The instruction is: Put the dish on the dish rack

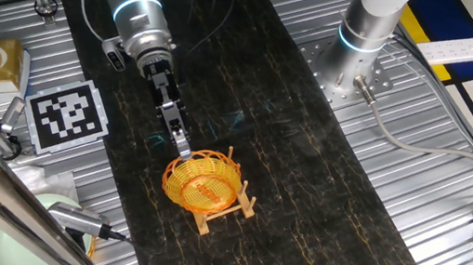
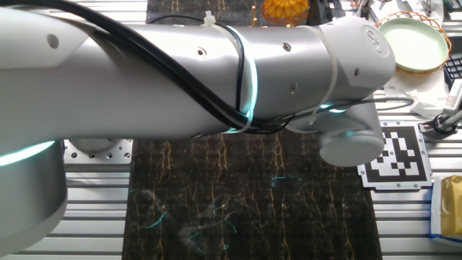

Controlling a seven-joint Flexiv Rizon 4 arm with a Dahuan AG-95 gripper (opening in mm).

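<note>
Although the arm filled most of the other fixed view, the dish [image 1: 202, 183] showed plainly in one fixed view, just below the centre of the frame, sitting tilted on the dish rack [image 1: 226, 212] with the rack's pale wooden bars and pegs poking out at its lower right. In the other fixed view only a sliver of the dish [image 2: 285, 10] peeked out at the top edge, behind the arm. The gripper [image 1: 181, 150] reached down from the upper left and met the dish's upper-left rim; whether its jaws were pinched on that rim or slightly parted could not be told at this size. The dish looked light and fairly stiff, its open lattice wall likely thin and perhaps a little springy, so a hard squeeze could deform it. The rim seemed the sensible place to hold, one finger inside and one outside. Being light and leaning on thin pegs, it could probably be nudged off balance easily.
</note>
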